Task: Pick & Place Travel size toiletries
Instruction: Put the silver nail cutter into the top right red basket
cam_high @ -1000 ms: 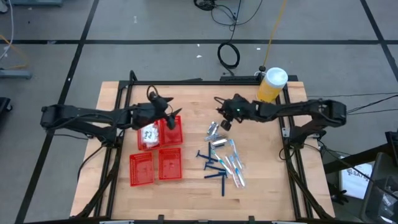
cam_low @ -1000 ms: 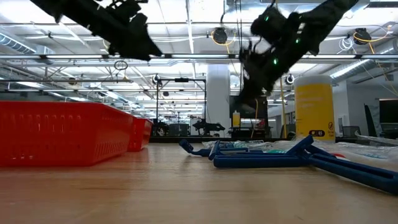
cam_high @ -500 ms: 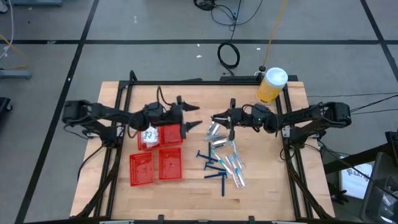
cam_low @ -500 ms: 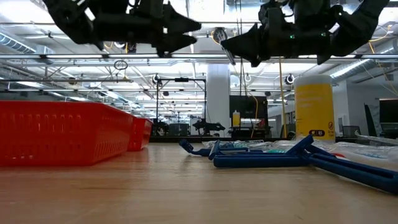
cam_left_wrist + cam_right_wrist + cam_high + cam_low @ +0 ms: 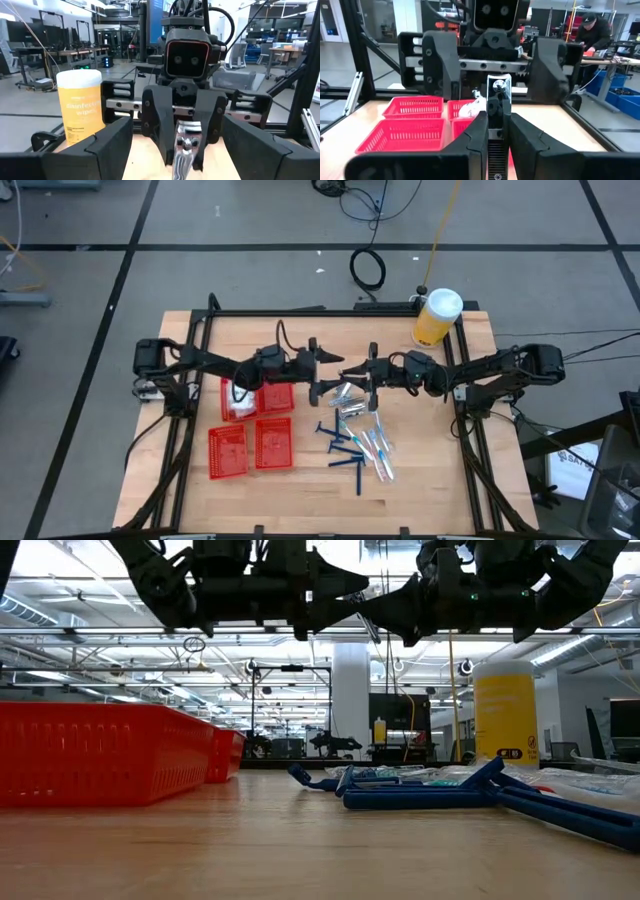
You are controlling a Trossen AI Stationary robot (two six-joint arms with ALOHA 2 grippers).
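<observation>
We hold 1 small silver nail clipper (image 5: 498, 92) pinched in the right gripper (image 5: 358, 372) above mid-table; the left gripper (image 5: 322, 365) faces it, fingers spread. It looks light, hard, slippery: grip its free end.

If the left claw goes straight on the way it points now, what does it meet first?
Probably the silver nail clipper held out by the right claw, directly facing the open left claw above the table; exact depth is unclear.
</observation>
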